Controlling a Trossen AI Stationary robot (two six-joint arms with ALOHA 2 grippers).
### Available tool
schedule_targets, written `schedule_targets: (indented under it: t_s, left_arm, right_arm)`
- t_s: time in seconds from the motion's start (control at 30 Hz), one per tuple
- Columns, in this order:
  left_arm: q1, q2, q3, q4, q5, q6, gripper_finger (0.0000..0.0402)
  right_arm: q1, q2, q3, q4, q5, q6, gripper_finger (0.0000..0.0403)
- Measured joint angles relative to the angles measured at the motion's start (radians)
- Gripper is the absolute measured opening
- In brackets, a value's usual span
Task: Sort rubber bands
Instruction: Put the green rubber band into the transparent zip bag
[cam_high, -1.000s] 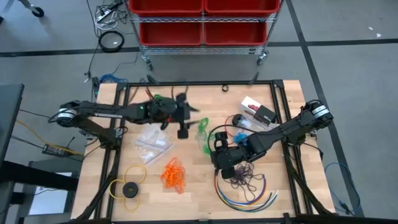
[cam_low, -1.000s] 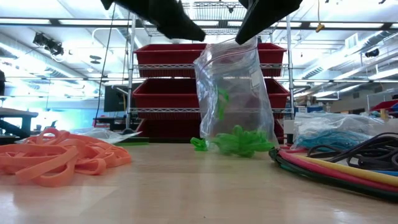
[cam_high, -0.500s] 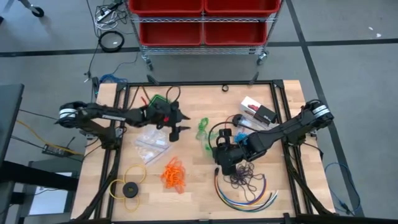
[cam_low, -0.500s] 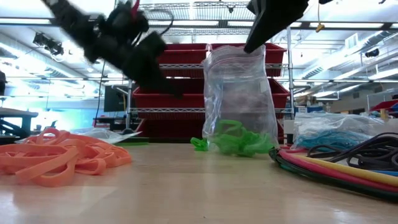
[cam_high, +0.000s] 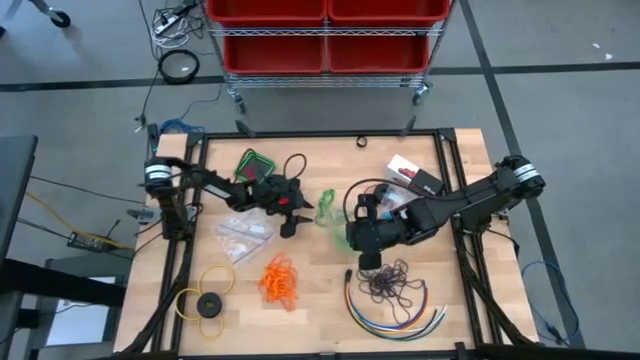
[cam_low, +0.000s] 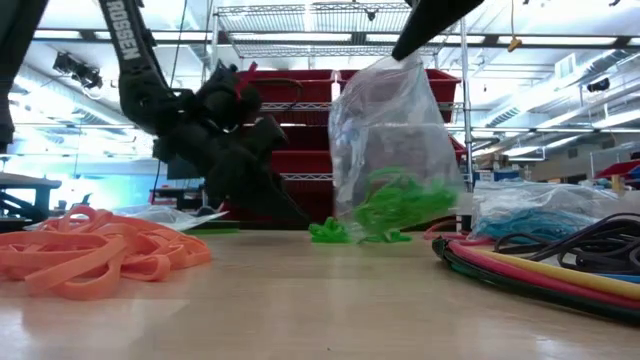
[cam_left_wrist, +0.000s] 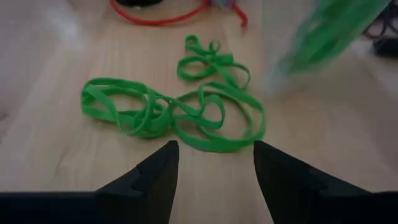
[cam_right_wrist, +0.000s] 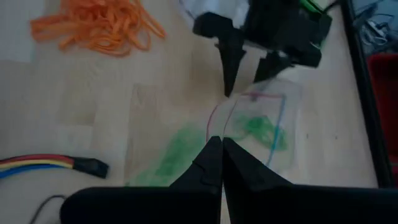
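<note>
Left gripper (cam_left_wrist: 211, 165) spread wide over loose green bands (cam_left_wrist: 174, 112), right gripper (cam_right_wrist: 219, 149) pinching the bag (cam_low: 395, 140)

Just ahead of the left fingers: a few greens on the table (most already bagged); beyond, orange (cam_high: 279, 279) and purple (cam_high: 392, 284) piles look unsorted

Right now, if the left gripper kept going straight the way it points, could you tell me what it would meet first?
Most likely the loose green bands on the table: they lie just ahead of the open left gripper. The bag held by the right gripper lies farther on and to one side.
</note>
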Motion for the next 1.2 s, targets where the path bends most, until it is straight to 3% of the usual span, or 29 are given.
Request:
schedule_targets:
  t_s: [0.2, 0.43, 0.57, 0.77, 0.87, 1.03, 1.2]
  left_arm:
    - [-0.004, 0.075, 0.073, -0.008, -0.005, 0.054, 0.0214]
    - [-0.022, 0.078, 0.111, -0.104, -0.017, 0.153, 0.02]
    - [-0.039, 0.077, 0.118, -0.143, -0.015, 0.223, 0.0142]
    - [-0.05, 0.075, 0.118, -0.15, -0.015, 0.262, 0.0018]
    - [-0.05, 0.067, 0.12, -0.156, -0.025, 0.266, 0.0012]
    - [-0.051, -0.038, 0.124, -0.237, -0.046, 0.271, 0.0006]
    - [-0.054, -0.229, 0.124, -0.335, -0.052, 0.274, 0.0003]
  right_arm:
    - [0.008, -0.006, -0.008, -0.017, -0.018, 0.026, 0.0]
    - [0.009, -0.008, -0.083, 0.044, -0.036, 0.055, 0.0]
    - [0.009, -0.008, -0.123, 0.085, -0.045, 0.072, 0.0]
    - [0.008, -0.007, -0.141, 0.111, -0.055, 0.08, 0.0]
    - [0.014, -0.007, -0.141, 0.122, -0.062, 0.084, 0.0]
    - [0.029, -0.007, -0.141, 0.151, -0.064, 0.095, 0.0]
    - [0.043, -0.007, -0.141, 0.209, -0.066, 0.096, 0.0]
